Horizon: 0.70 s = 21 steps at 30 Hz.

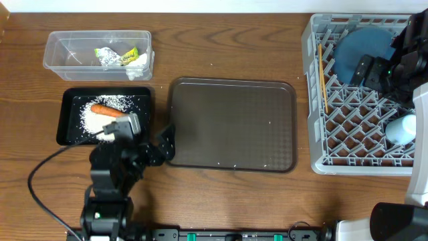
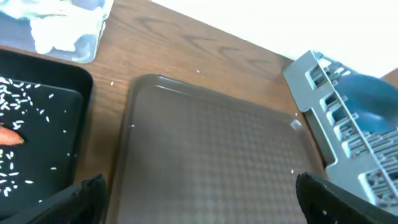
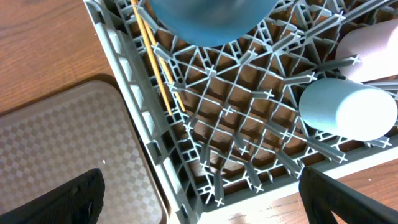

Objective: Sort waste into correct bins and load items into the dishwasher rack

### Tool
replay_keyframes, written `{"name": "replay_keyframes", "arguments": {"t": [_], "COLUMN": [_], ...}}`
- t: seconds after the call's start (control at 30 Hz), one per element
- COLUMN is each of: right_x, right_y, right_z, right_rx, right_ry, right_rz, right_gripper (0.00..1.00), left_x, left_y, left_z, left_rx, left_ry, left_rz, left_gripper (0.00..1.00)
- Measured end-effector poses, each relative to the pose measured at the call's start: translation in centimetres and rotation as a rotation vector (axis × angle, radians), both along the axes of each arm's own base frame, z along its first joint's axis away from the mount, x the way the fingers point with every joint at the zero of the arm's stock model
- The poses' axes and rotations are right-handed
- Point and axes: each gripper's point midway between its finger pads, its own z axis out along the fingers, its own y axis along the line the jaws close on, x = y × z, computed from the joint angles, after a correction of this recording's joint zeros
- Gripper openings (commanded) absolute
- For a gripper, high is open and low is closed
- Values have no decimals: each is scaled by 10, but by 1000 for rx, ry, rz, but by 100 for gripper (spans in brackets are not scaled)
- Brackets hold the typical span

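The clear tub [image 1: 53,55] holds the crumpled silver wrapper [image 1: 118,57]. In the black tray [image 1: 62,124] the carrot [image 1: 107,111] lies on the white rice [image 1: 90,119]. My left gripper [image 1: 167,143] is open and empty, well above the left edge of the brown serving tray [image 1: 231,124]. In the grey rack [image 1: 313,100] are the dark blue dish [image 1: 361,50], the chopsticks [image 1: 322,77] and the light blue cup [image 1: 401,128]. My right gripper [image 1: 372,69] hovers open and empty over the rack, beside the dish. The wrist view shows the cup [image 3: 348,109] lying on its side.
The brown serving tray [image 2: 211,149] fills the middle of the table, between the black tray [image 2: 86,84] and the rack [image 2: 323,99]. A few stray rice grains lie on the wood and on the serving tray. The left arm's cable loops along the near left edge.
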Motion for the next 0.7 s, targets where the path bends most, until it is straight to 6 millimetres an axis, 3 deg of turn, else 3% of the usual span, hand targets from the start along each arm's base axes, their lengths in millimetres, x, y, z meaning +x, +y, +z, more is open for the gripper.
{"name": "replay_keyframes", "arguments": {"t": [0.23, 0.7], "right_x": [0, 0], "right_y": [0, 0], "right_z": [0, 0], "right_rx": [0, 0], "right_ry": [0, 0], "right_rz": [0, 0], "right_gripper": [99, 99], "left_x": [-8, -5], "left_y": [11, 26], "left_z": [-5, -14], "left_rx": [72, 101], "left_ry": [-78, -301], "left_rz": [43, 128], "left_gripper": [100, 99]}}
